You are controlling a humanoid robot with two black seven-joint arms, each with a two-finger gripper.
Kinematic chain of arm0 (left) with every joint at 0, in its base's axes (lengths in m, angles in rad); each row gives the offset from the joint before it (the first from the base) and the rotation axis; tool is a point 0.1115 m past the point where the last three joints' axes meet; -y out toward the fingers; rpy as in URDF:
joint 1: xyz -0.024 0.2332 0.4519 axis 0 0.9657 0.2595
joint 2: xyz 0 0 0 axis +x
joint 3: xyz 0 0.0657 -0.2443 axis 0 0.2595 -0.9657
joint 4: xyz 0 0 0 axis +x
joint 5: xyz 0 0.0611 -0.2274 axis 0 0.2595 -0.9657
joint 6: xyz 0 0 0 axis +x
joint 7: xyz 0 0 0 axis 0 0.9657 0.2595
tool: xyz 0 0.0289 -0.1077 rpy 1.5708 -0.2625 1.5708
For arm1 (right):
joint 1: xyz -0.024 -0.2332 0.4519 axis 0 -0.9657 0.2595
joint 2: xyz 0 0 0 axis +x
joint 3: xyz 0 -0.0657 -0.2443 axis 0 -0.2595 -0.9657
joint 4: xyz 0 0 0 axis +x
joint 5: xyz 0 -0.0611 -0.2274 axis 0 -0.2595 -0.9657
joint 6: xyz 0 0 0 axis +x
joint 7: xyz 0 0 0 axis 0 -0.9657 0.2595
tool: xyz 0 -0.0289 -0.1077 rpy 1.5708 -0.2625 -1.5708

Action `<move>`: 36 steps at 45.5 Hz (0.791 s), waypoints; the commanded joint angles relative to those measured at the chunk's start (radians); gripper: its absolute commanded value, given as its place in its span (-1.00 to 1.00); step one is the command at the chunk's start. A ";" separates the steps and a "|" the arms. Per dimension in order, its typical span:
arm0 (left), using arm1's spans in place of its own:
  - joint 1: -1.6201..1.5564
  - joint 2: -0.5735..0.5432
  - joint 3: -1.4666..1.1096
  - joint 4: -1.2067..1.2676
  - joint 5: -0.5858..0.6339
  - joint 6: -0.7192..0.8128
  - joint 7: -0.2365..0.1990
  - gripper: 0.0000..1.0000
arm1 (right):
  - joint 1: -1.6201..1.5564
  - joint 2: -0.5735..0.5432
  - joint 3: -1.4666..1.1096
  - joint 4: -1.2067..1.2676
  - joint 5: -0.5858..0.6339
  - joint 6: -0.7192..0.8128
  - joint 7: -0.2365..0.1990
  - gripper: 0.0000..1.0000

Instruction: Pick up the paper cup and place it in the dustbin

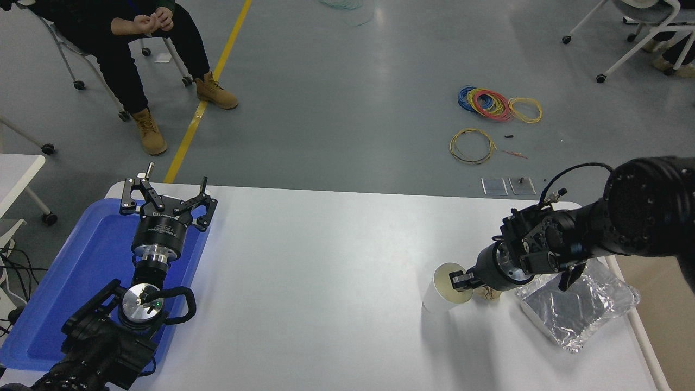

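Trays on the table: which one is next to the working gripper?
The crinkled silver foil tray at the table's right edge, just beside the right gripper at the paper cup. The blue plastic tray lies far left, under the parked left gripper.

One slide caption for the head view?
Right gripper grips the tilted paper cup at its rim beside a foil tray.

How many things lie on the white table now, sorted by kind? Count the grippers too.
Paper cup: 1
Blue plastic tray: 1
Silver foil tray: 1
Small beige object: 1
Grippers: 2, the left gripper and the right gripper
Total: 6
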 commanded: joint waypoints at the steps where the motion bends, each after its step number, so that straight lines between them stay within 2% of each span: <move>1: 0.000 0.001 0.000 0.000 0.000 0.000 -0.001 1.00 | 0.144 -0.065 0.010 0.028 -0.005 0.085 0.003 -1.00; 19: 0.000 0.001 0.000 0.000 0.000 0.000 0.000 1.00 | 0.499 -0.224 0.009 0.115 -0.107 0.317 0.003 -1.00; 36: 0.000 -0.001 0.000 0.000 0.000 0.000 0.000 1.00 | 0.695 -0.320 0.009 0.212 -0.182 0.403 0.003 -1.00</move>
